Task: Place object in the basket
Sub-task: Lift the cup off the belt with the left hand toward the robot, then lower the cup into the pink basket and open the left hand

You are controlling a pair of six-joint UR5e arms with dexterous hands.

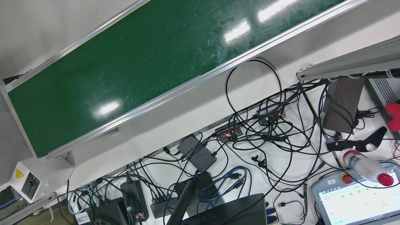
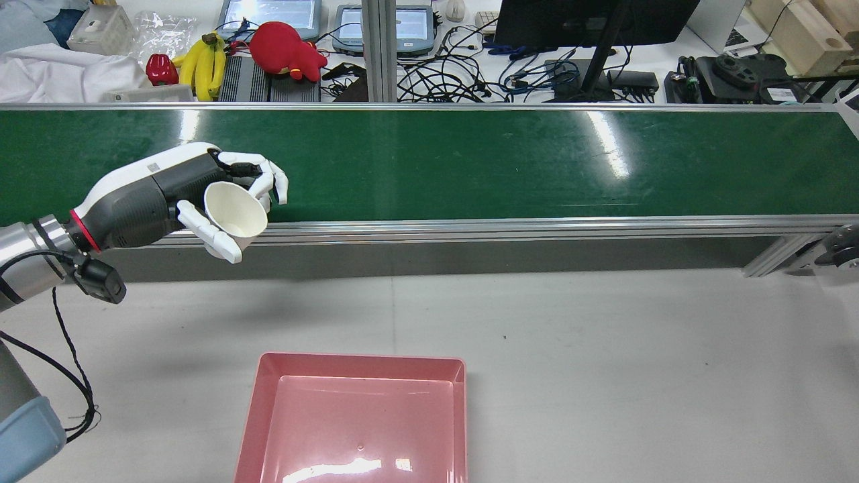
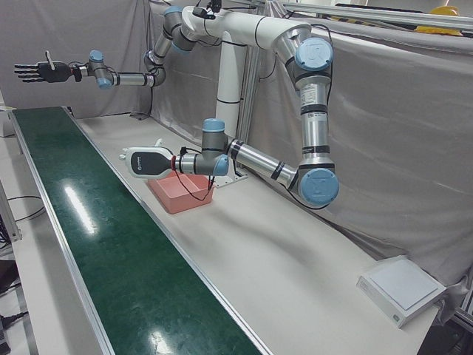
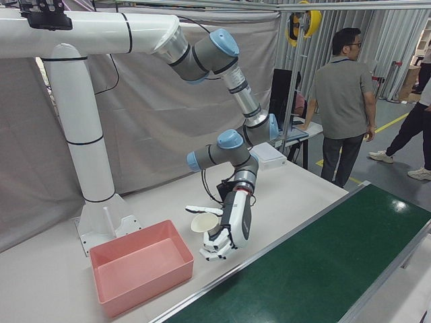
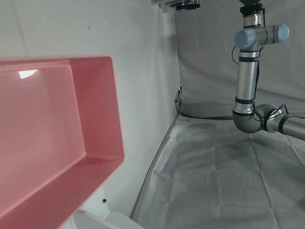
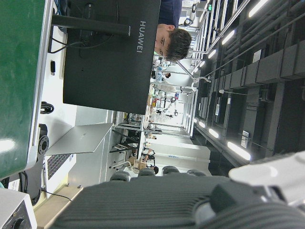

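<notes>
The green conveyor belt [image 2: 470, 161] ran across the far side of the white table [image 2: 604, 349], and nothing lay on the stretch shown. Nearer the robot sat the pink basket [image 2: 356, 416], a shallow rectangular tub, empty. The left hand [image 2: 168, 198] hung over the near rail of the belt, well apart from the basket, its fingers [image 2: 208, 231] curled round a white paper cup [image 2: 235, 213] that lay tilted on its side, mouth turned back towards the robot. The right hand [image 3: 35, 72] was held high off to the side with fingers spread and nothing in it. The cup was probably very light and thin-walled, so a hard squeeze would likely crush it; its smooth wall looked liable to slip. A gentle wrap round the body, near the stiffer rolled rim, seemed the best hold.
</notes>
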